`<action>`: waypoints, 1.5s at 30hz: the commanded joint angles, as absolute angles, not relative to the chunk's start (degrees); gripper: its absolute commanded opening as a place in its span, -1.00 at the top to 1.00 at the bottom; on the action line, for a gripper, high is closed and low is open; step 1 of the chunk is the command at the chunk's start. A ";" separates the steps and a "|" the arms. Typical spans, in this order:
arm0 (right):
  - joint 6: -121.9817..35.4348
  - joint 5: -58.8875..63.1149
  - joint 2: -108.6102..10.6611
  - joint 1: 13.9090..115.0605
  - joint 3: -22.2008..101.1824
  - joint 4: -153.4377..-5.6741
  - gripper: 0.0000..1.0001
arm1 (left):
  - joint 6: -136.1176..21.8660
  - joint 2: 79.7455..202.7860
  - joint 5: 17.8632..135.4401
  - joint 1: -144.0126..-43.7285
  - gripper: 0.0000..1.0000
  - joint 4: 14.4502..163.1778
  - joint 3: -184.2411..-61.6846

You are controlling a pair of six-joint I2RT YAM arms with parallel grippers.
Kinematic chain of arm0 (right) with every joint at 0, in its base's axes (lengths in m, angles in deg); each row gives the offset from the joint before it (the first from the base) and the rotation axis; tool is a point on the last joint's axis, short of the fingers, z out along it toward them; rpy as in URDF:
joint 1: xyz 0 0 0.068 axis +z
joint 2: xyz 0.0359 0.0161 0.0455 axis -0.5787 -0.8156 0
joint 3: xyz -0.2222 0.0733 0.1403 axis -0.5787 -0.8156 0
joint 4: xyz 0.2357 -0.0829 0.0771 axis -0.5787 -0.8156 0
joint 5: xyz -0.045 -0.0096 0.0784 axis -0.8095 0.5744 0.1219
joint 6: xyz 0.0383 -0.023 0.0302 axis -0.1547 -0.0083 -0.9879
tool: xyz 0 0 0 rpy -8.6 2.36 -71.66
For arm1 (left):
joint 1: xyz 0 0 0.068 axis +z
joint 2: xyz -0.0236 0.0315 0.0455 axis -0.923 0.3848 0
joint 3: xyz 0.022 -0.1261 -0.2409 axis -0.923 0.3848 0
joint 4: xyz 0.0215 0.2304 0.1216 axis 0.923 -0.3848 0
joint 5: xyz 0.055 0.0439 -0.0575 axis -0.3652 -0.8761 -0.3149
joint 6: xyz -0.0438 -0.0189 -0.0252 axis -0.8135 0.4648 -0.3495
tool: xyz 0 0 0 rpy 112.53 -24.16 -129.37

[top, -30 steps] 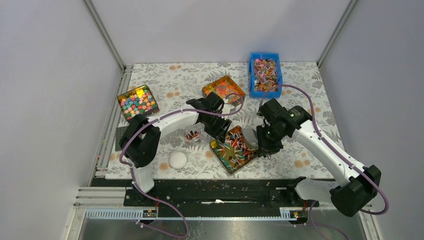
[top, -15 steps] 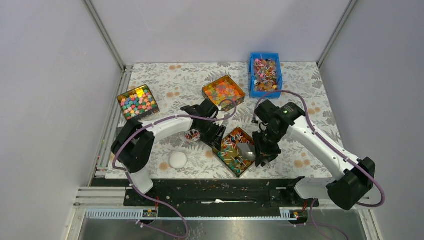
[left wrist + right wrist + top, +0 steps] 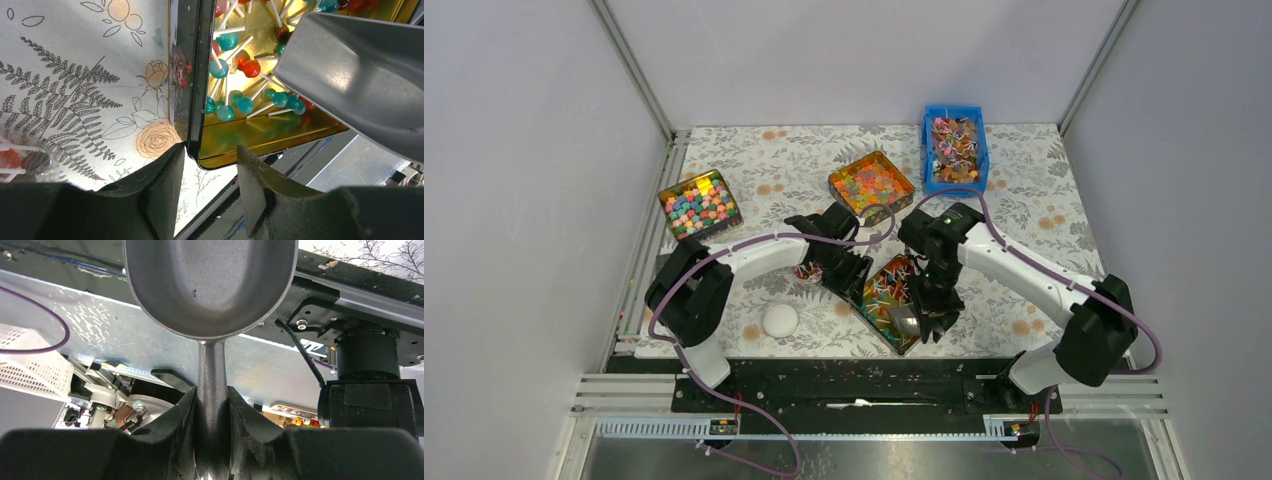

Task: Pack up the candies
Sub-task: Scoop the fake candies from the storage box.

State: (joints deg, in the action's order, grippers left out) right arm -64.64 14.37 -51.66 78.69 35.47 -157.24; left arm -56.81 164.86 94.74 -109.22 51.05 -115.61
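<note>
The left gripper [image 3: 209, 152] has its fingers apart, and the corner of the gold tin [image 3: 280, 135] sits between them. Just past the fingers, inside the tin, lie the candies [image 3: 220, 70], little round balls on white sticks. The right gripper [image 3: 211, 395] is squeezed tight on the handle of a grey scoop [image 3: 210, 290]. Farther out, the scoop's bowl hangs over the candies.

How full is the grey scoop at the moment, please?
Empty: the scoop shows bare grey metal in the right wrist view, nothing inside.
</note>
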 commanded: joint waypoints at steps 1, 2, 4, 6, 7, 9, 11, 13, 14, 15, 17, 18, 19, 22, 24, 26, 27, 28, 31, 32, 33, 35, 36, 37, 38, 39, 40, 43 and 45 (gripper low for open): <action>-65.48 12.11 -54.00 79.41 35.30 -157.45 1.00 | -56.97 163.15 95.19 -109.41 0.15 51.75 -116.02; -65.44 11.68 -54.35 79.42 35.05 -157.02 1.00 | -56.97 163.21 95.32 -109.41 0.15 51.65 -116.11; -65.67 11.34 -55.22 79.43 34.56 -156.12 1.00 | -57.05 163.35 95.32 -109.39 0.16 51.51 -116.09; -65.60 11.10 -56.31 79.48 33.95 -155.24 1.00 | -57.14 163.33 95.45 -109.47 0.16 51.47 -115.98; -65.26 10.65 -56.95 79.41 33.57 -155.06 1.00 | -57.22 163.36 95.58 -109.46 0.16 51.47 -115.99; -64.95 10.05 -58.12 79.42 32.62 -154.12 1.00 | -57.30 163.33 95.93 -109.46 0.17 51.42 -115.97; -64.90 10.03 -59.32 79.48 31.53 -153.09 1.00 | -57.45 163.25 96.08 -109.43 0.17 51.45 -116.04; -64.88 10.17 -60.33 79.48 30.40 -152.20 1.00 | -57.65 163.11 96.24 -109.41 0.18 51.47 -116.17; -64.92 10.35 -60.58 79.46 29.89 -151.62 1.00 | -57.73 163.07 96.25 -109.40 0.18 51.47 -116.16; -64.87 10.41 -60.81 79.45 29.44 -150.60 1.00 | -57.84 163.07 96.33 -109.38 0.19 51.47 -116.21; -64.85 10.38 -61.50 79.34 28.67 -149.41 1.00 | -57.85 163.14 96.63 -109.39 0.19 51.32 -116.35; -64.91 10.30 -61.87 79.33 28.33 -148.81 1.00 | -57.84 163.15 96.67 -109.44 0.20 51.29 -116.40; -65.00 10.34 -62.23 79.32 28.02 -148.08 1.00 | -57.85 163.15 96.73 -109.43 0.20 51.18 -116.49; -65.16 10.49 -63.44 79.23 27.67 -146.41 1.00 | -57.70 163.11 96.80 -109.45 0.21 50.86 -116.50; -65.43 10.39 -63.96 78.91 27.79 -145.30 1.00 | -57.67 163.07 96.91 -109.38 0.21 50.85 -116.60; -65.08 10.05 -64.41 78.76 28.12 -144.22 1.00 | -57.81 163.07 97.11 -109.45 0.22 50.85 -116.70; -64.72 9.47 -64.83 78.68 28.35 -143.93 1.00 | -57.85 163.14 97.18 -109.46 0.22 50.85 -116.80; -64.25 8.52 -65.33 78.68 28.71 -143.91 1.00 | -57.93 163.22 97.24 -109.41 0.23 50.85 -116.91; -62.64 6.23 -66.32 78.60 28.98 -143.47 1.00 | -58.11 163.18 97.30 -109.38 0.24 50.85 -117.12; -61.98 5.91 -66.54 78.53 29.06 -143.15 1.00 | -58.11 163.10 97.18 -109.38 0.24 50.85 -117.29; -61.47 5.38 -66.66 78.50 28.99 -142.78 1.00 | -58.18 163.01 97.12 -109.44 0.24 50.85 -117.36; -60.35 4.70 -66.81 78.36 29.11 -141.92 1.00 | -58.27 162.90 96.91 -109.39 0.24 50.85 -117.44; -59.67 4.40 -66.78 78.42 29.12 -141.18 1.00 | -58.35 162.89 96.87 -109.41 0.25 50.85 -117.53; -59.05 3.80 -66.84 78.41 29.26 -140.92 1.00 | -58.42 162.89 96.90 -109.39 0.25 50.85 -117.57; -58.22 3.60 -66.99 78.42 29.47 -140.46 1.00 | -58.53 162.89 96.82 -109.38 0.25 50.84 -117.58; -57.41 3.57 -67.07 78.38 29.63 -140.07 1.00 | -58.63 162.96 96.80 -109.47 0.25 50.84 -117.64; -56.66 3.51 -66.97 78.41 29.68 -139.52 1.00 | -58.66 162.98 96.79 -109.47 0.26 50.85 -117.70; -55.59 2.60 -66.00 78.36 28.98 -137.43 1.00 | -58.73 163.06 96.64 -109.40 0.27 50.85 -117.87; -55.49 2.17 -64.85 78.35 27.56 -135.19 1.00 | -58.94 163.07 96.40 -109.39 0.27 50.85 -117.94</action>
